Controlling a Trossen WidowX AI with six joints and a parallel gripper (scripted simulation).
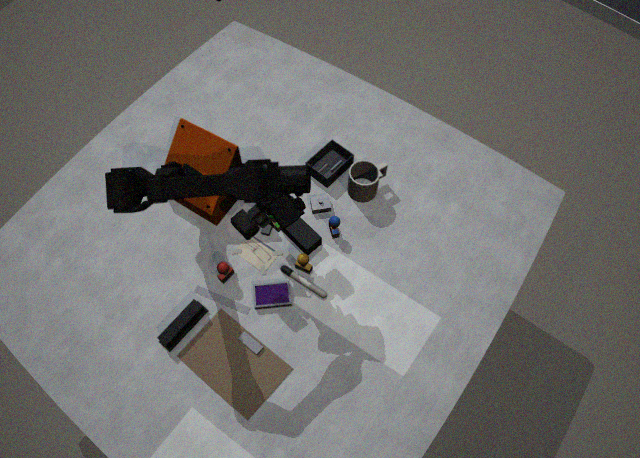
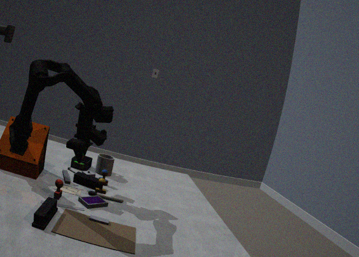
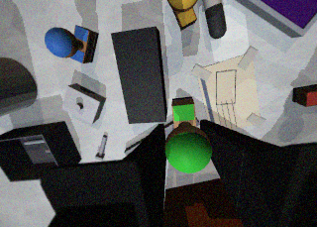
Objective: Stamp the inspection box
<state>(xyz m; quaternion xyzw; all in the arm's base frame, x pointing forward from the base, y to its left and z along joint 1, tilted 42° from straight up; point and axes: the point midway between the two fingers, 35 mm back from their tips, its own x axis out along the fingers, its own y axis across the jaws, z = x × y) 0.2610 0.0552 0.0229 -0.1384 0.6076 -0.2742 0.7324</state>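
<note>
Returning green-knobbed PASS stamp (image 3: pixel 188 147) | fingers pinching its handle | position: above bench (image 3: pixel 40 9), at 1 o'clock of card (image 3: pixel 233 90) | advice: lower upright onto bare patch, avoid dark block (image 3: pixel 140 73), then release.

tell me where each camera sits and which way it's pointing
Top: high overhead, looking down on the bench; shows the whole arm.
Exterior: low to the side, facing the wall; shows the arm on its orange base.
Wrist: on the arm, looking down; shows the pincer shut on the green stamp.
All share the purple ink pad.
</note>
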